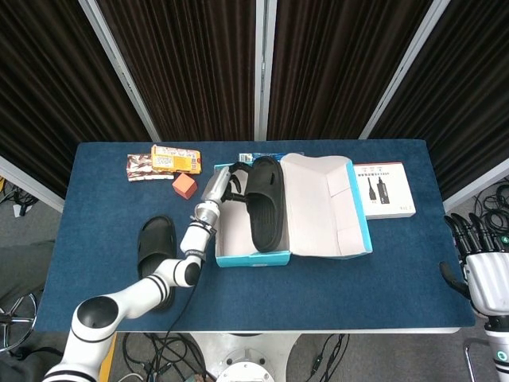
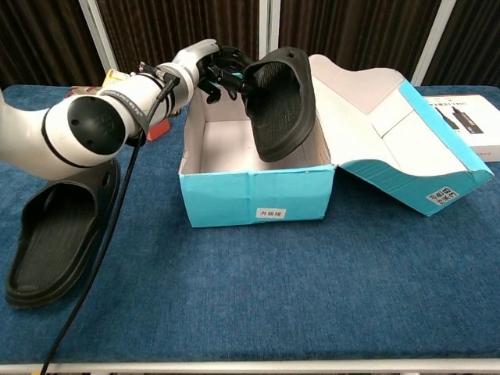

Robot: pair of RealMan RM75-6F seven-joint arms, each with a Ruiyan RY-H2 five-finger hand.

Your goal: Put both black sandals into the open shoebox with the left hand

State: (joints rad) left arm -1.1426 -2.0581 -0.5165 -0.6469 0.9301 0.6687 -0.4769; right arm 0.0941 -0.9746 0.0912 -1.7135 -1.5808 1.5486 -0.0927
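Observation:
My left hand [image 1: 229, 181] [image 2: 222, 73] grips one black sandal [image 1: 266, 204] [image 2: 281, 100] by its end. The sandal is tilted, its lower part down inside the open teal shoebox [image 1: 253, 258] [image 2: 258, 197], along the right side. The box lid [image 1: 324, 205] [image 2: 391, 125] lies folded open to the right. A second black sandal [image 1: 155, 243] [image 2: 61, 230] lies flat on the blue table left of the box, under my left forearm. My right hand [image 1: 482, 256] hangs off the table's right front corner with fingers spread and nothing in it.
An orange cube [image 1: 184, 185] and snack packets [image 1: 164, 162] lie behind the box at the left. A white carton [image 1: 383, 189] [image 2: 467, 117] sits to the right of the lid. The table's front edge [image 2: 250, 364] runs close below.

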